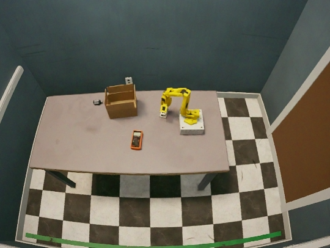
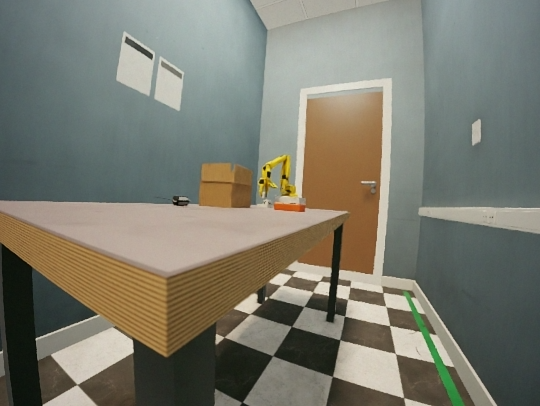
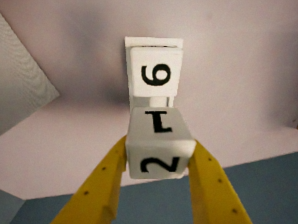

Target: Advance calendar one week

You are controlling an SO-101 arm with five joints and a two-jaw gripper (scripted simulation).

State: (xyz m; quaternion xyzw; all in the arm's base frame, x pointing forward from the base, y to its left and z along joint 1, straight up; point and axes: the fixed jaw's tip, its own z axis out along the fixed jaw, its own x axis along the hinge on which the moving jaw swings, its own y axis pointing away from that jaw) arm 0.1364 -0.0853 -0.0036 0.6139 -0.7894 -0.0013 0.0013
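Observation:
In the wrist view my gripper (image 3: pixel 159 155) is shut on a white digit cube (image 3: pixel 159 144). The held cube shows a 1 on its upper face and a 2 on the face toward the camera. Just beyond it a second white cube (image 3: pixel 155 76) sits in the white tray (image 3: pixel 154 45) on the table, with a 9 or 6 on its visible face. The held cube hangs over the tray's near half; whether it touches the tray I cannot tell. In the top view the yellow arm (image 1: pixel 178 101) reaches left from its base, with the gripper and cube (image 1: pixel 163 113) low over the table.
A brown cardboard box (image 1: pixel 120 101) stands left of the arm. An orange multimeter (image 1: pixel 137 139) lies nearer the table's front. A small dark object (image 1: pixel 97 102) lies left of the box. The arm's white base (image 1: pixel 192 123) sits near the table's right edge.

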